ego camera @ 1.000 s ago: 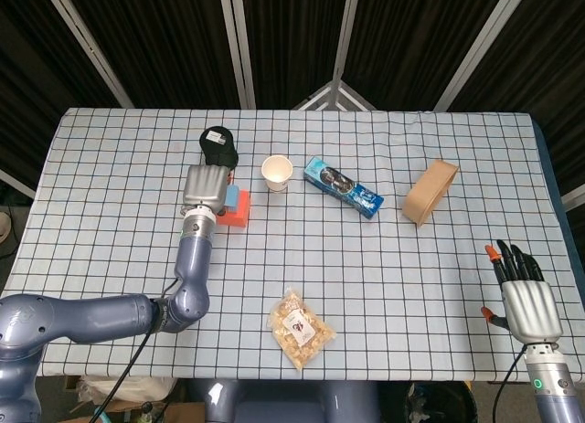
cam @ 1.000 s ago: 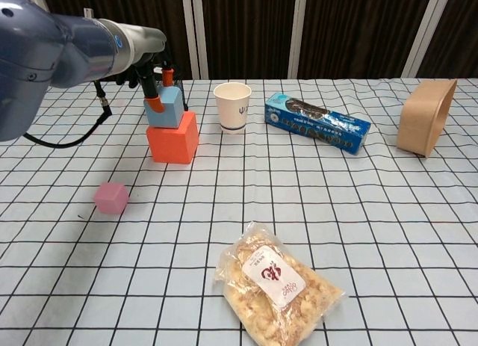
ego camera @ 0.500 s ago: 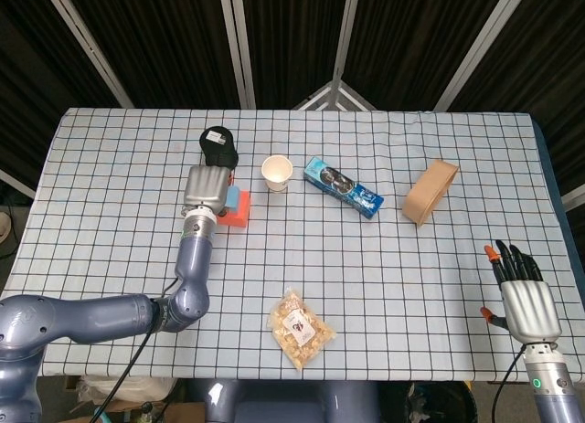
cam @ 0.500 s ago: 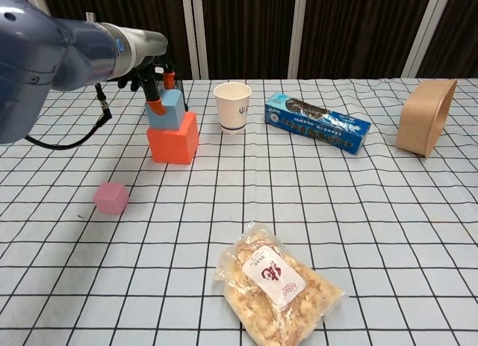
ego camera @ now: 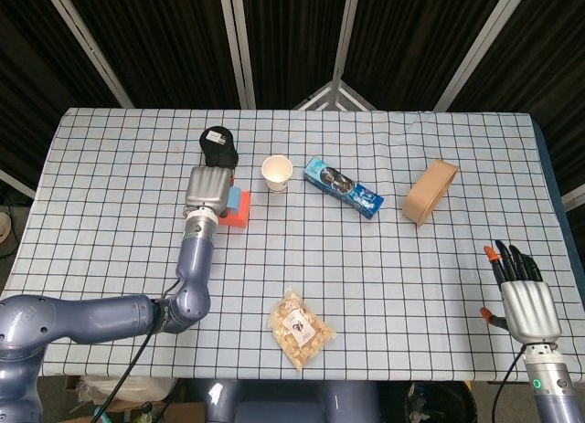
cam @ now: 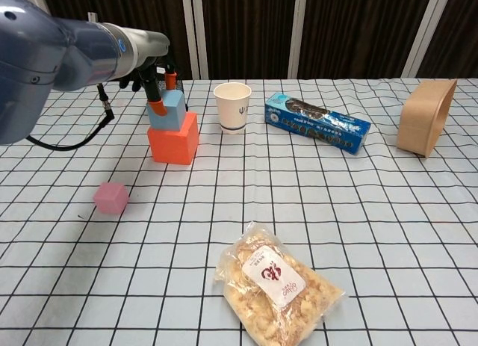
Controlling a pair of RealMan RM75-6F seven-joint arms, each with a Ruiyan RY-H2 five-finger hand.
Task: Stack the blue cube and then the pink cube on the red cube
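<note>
While the blue cube [cam: 167, 110] sits on the red cube [cam: 172, 138], the left hand [cam: 153, 81] grips it, fingers closed around its sides. Well apart near the desk [ego camera: 110, 176] edge, the right hand [ego camera: 524, 290] holds nothing, fingers straight and slightly spread.

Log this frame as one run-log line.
phase: stack blue | left hand: holds blue cube on red cube | pink cube: on table, untouched | right hand: idle, open
</note>
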